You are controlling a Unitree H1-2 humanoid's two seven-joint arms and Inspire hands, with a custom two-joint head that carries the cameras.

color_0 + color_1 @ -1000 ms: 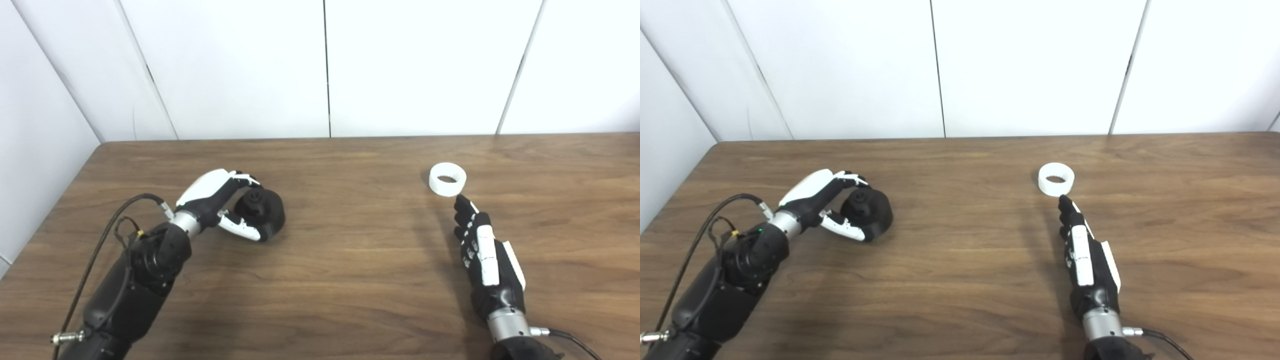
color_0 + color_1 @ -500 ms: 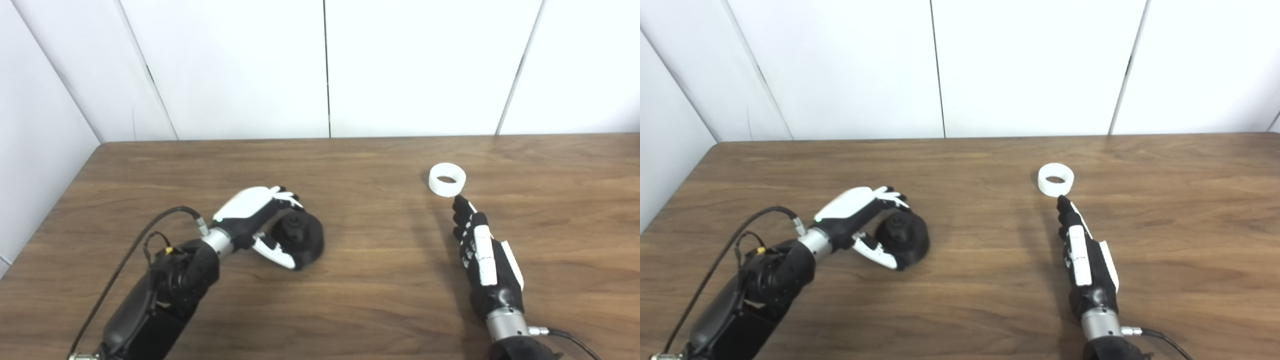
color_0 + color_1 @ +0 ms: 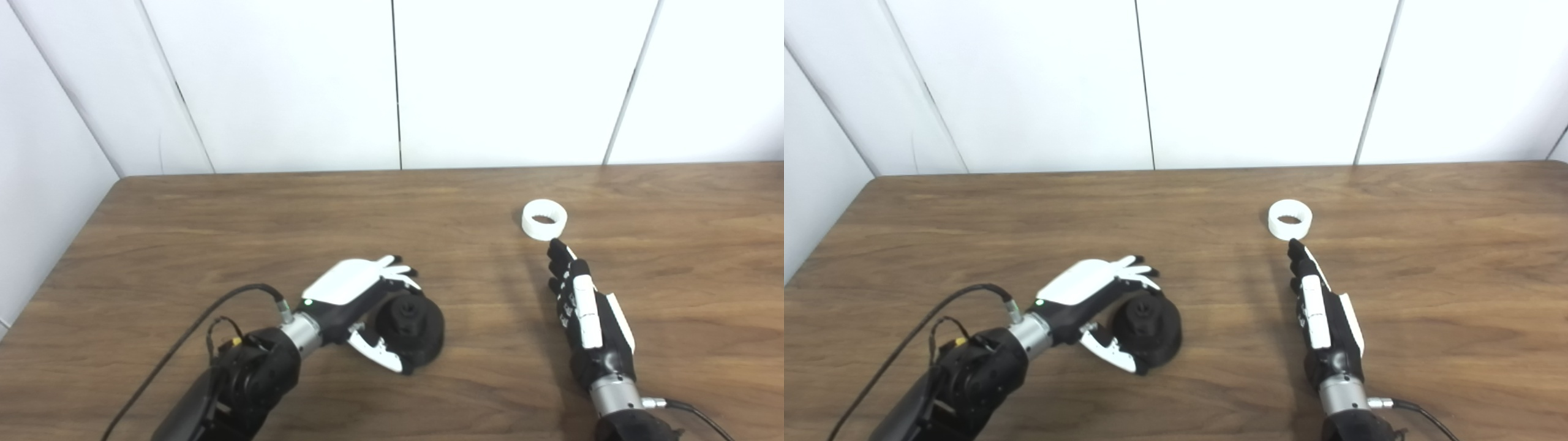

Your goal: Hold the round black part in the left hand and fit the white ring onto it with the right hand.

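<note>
I have the left hand (image 3: 358,294) wrapped around the round black part (image 3: 409,326); next, my flat, empty right hand (image 3: 585,318) must pinch the white ring (image 3: 544,219) at its 5 o'clock.

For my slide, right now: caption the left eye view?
Left hand grips round black part; right hand points toward white ring.

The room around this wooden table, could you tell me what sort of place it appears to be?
Probably a robot test bench in a lab, not a home or factory. The brown wooden table stands against plain white wall panels, bare except for a round black part and a white plastic ring.
</note>
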